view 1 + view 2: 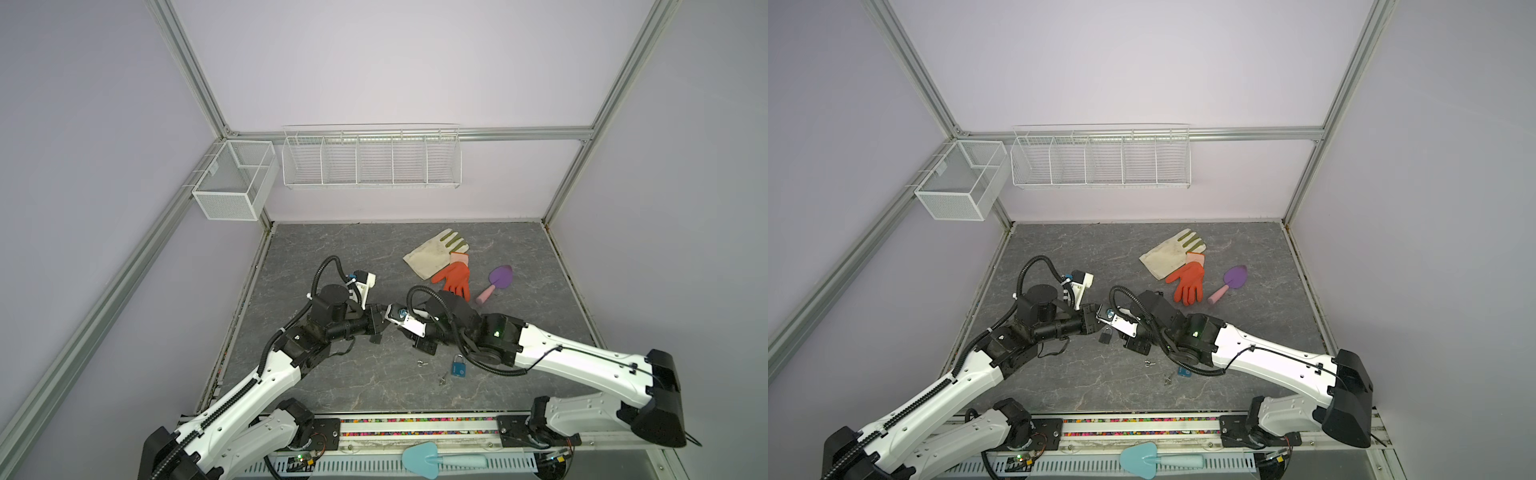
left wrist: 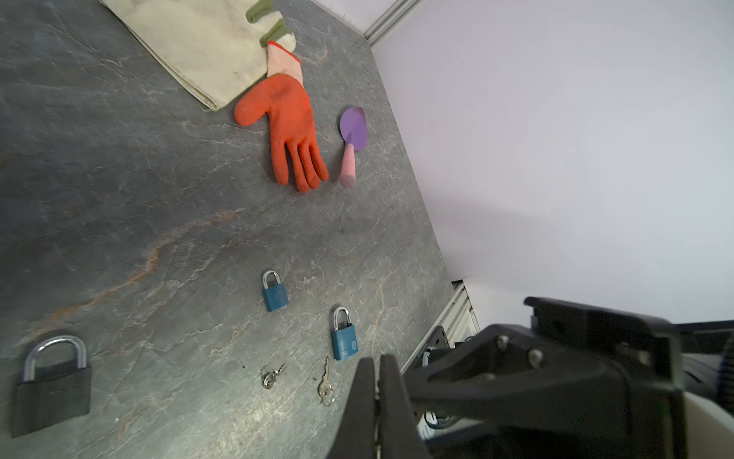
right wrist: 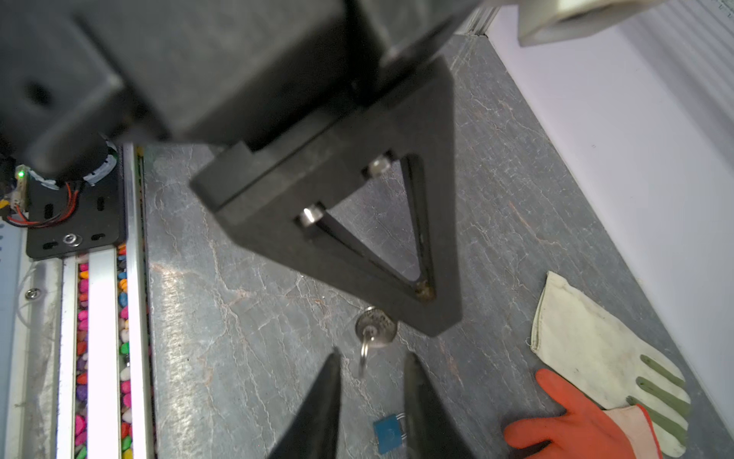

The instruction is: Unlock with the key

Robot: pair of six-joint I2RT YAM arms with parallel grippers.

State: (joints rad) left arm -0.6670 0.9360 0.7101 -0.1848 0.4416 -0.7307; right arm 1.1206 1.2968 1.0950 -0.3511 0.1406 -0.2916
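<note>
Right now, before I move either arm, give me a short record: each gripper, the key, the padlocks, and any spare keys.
left gripper: fingers shut on the key
right gripper: fingers open, either side of the key's ring, not gripping
key: round head and ring stick out past the left fingers
black padlock: flat on the table, shackle down, untouched
blue padlocks: two, flat on the table, shackles down
loose keys: two on the table near the blue padlocks
</note>
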